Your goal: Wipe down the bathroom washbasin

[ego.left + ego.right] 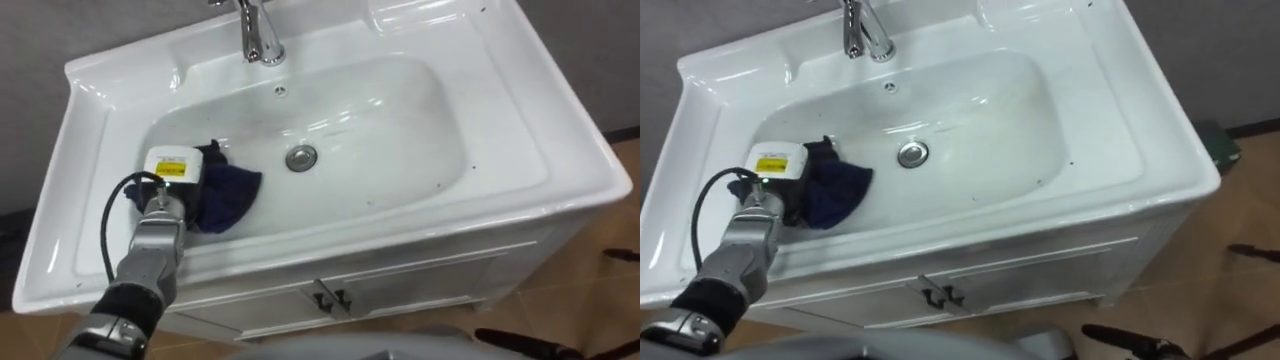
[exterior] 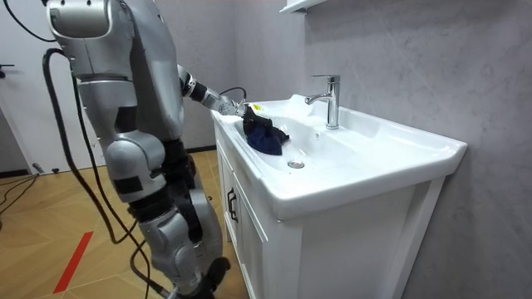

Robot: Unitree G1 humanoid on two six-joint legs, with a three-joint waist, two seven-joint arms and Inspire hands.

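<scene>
Left hand (image 1: 170, 175) is down in the basin (image 1: 400, 130), on the cloth (image 1: 228, 193), which is bunched on the bowl's left slope at 9 o'clock from the drain (image 1: 301, 157). The arm comes in over the front rim from 7 o'clock, probably so the hand can bear on the cloth and sweep the bowl. The cloth sits under and ahead of the hand, so it reads as mid-wipe, with the bowl from 12 to 5 o'clock likely to do.

The hand is pinching the cloth. Tap (image 1: 258, 35) at 12 o'clock is cut off at the top. There are small dark specks near the 3–4 o'clock wall; unclear whether that's dirt.
</scene>
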